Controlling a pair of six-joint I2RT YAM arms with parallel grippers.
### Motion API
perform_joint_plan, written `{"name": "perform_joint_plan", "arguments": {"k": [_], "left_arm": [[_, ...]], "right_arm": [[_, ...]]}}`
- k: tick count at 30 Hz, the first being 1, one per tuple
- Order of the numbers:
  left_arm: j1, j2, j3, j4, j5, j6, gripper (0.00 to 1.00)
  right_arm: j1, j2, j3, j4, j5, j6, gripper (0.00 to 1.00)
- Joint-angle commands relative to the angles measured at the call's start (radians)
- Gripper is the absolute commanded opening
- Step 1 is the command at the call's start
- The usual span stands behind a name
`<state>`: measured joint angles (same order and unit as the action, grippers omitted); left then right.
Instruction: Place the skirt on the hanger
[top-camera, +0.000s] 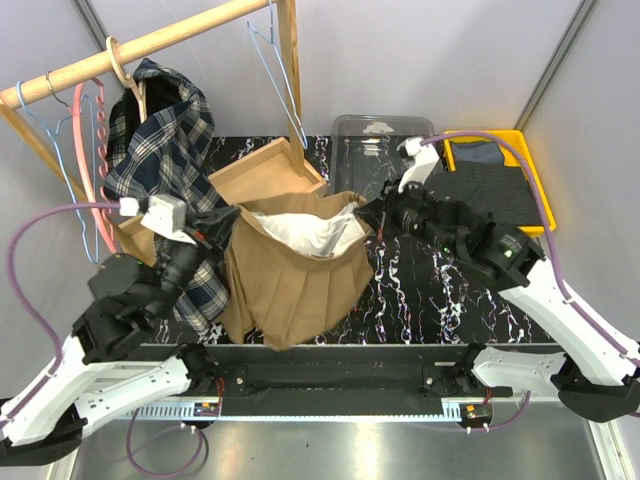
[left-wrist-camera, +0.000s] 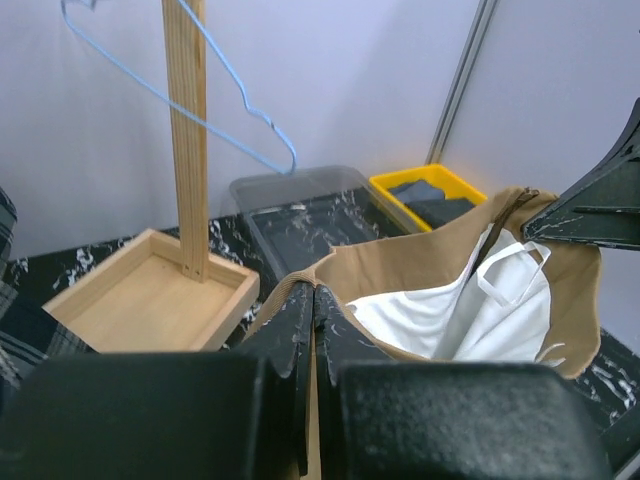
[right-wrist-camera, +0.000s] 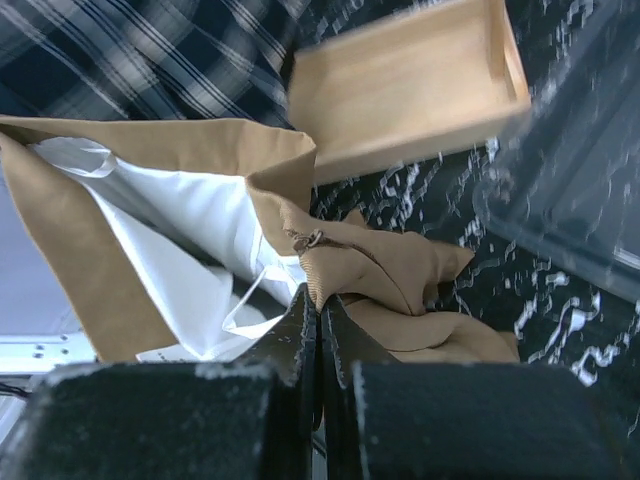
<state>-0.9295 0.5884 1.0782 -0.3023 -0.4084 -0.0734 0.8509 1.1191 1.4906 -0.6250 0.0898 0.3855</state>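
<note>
The tan-brown skirt (top-camera: 290, 280) hangs stretched between my two grippers above the table, waist open and white lining (top-camera: 300, 228) showing. My left gripper (top-camera: 222, 222) is shut on the waistband's left end; in the left wrist view (left-wrist-camera: 316, 292) the band is pinched between its jaws. My right gripper (top-camera: 366, 212) is shut on the waistband's right end by the zip, as the right wrist view (right-wrist-camera: 320, 297) shows. The light-blue wire hanger (top-camera: 279, 75) hangs from the wooden rail (top-camera: 150, 42) at the back, also in the left wrist view (left-wrist-camera: 215, 85), apart from the skirt.
A plaid shirt (top-camera: 165, 150) on a wooden hanger hangs at the left, with pink (top-camera: 85, 150) and blue hangers beside it. The rack's wooden base tray (top-camera: 270, 172) lies behind the skirt. A clear bin (top-camera: 380, 150) and a yellow tray with dark cloth (top-camera: 500, 165) stand back right.
</note>
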Motion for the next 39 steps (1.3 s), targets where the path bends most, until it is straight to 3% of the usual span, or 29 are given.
{"name": "perform_joint_plan", "arguments": {"k": [1, 7, 17, 23, 26, 33, 35, 37, 39], "left_arm": [[0.003, -0.033, -0.133, 0.064, -0.006, -0.037, 0.0], [0.003, -0.059, -0.239, 0.089, -0.047, -0.071, 0.0], [0.003, -0.001, -0.066, 0.086, -0.128, 0.034, 0.0], [0.003, -0.033, -0.089, 0.086, -0.122, 0.021, 0.0], [0.003, -0.055, -0.188, 0.091, -0.116, -0.064, 0.0], [0.003, -0.124, -0.694, 0.347, -0.038, -0.357, 0.0], [0.003, -0.11, -0.785, 0.391, -0.004, -0.399, 0.0], [0.003, -0.093, -0.81, 0.385, 0.016, -0.437, 0.0], [0.001, -0.065, -0.821, 0.356, 0.025, -0.448, 0.0]], "right_arm": [[0.005, -0.022, -0.13, 0.08, 0.033, 0.07, 0.0], [0.005, -0.041, -0.253, 0.156, 0.093, 0.085, 0.0], [0.005, -0.104, -0.124, 0.189, 0.195, -0.01, 0.0], [0.007, -0.148, -0.194, 0.188, 0.206, 0.006, 0.0], [0.005, -0.162, -0.289, 0.189, 0.218, 0.048, 0.0], [0.004, -0.15, -0.62, 0.301, 0.215, 0.203, 0.0], [0.005, -0.13, -0.699, 0.323, 0.217, 0.252, 0.06], [0.005, -0.093, -0.74, 0.323, 0.212, 0.271, 0.25], [0.005, -0.062, -0.75, 0.314, 0.225, 0.279, 0.36]]}}
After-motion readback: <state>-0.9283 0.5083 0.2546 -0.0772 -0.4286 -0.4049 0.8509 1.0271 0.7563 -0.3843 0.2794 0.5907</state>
